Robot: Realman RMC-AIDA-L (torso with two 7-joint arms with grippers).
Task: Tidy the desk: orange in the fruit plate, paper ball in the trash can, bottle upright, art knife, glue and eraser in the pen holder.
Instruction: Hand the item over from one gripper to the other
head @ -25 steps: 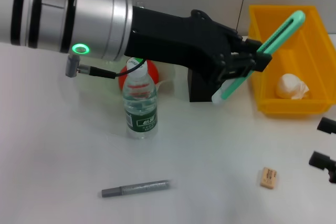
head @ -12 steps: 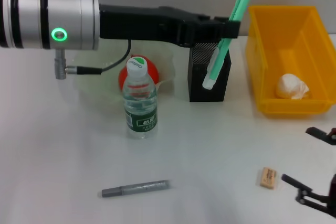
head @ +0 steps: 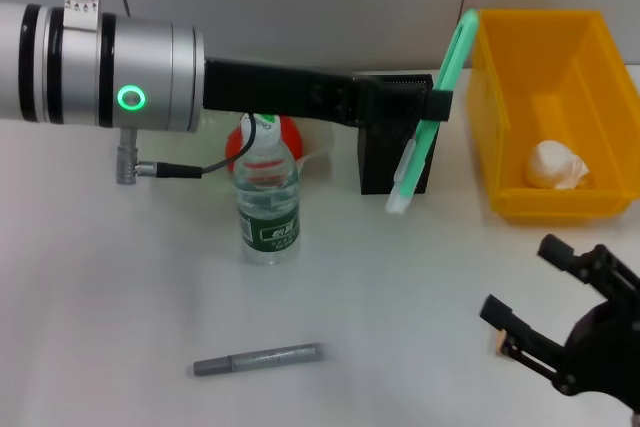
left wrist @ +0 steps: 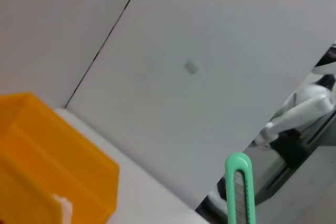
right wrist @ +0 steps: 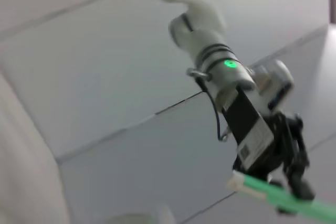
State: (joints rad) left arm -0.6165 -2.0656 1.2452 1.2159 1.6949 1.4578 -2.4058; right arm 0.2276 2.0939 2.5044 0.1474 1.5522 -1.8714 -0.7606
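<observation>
Knife: green knife [head: 430,117] clamped in left gripper [head: 436,104], held steep, lower tip in front of holder [head: 375,162], at about 2 to 3 o'clock from bottle; upper end also shows in left wrist view [left wrist: 241,190].
Holder: black, just at 9 o'clock of bin [head: 585,107], 3 o'clock of orange.
Knife risk: tip looks outside and above the holder's rim; a drop now would likely put it on the desk, or it could knock the holder. Judged: needs lining up over the opening first.
Right gripper: right gripper [head: 528,304] low at 4 o'clock of scene, fingers spread, holding nothing, over eraser [head: 496,343], mostly hidden.
Eraser risk: spread fingers could nudge it away or pinch an edge only.
Bottle: bottle [head: 268,202] upright, centre.
Orange: orange [head: 283,135] behind bottle at 12 o'clock; plate hard to make out.
Paper ball: paper ball [head: 556,164] in bin.
Glue: grey glue [head: 258,359] lying flat, 6 o'clock of bottle, untouched.
Arm risk: left arm spans just above the bottle; a dip could tip it.
</observation>
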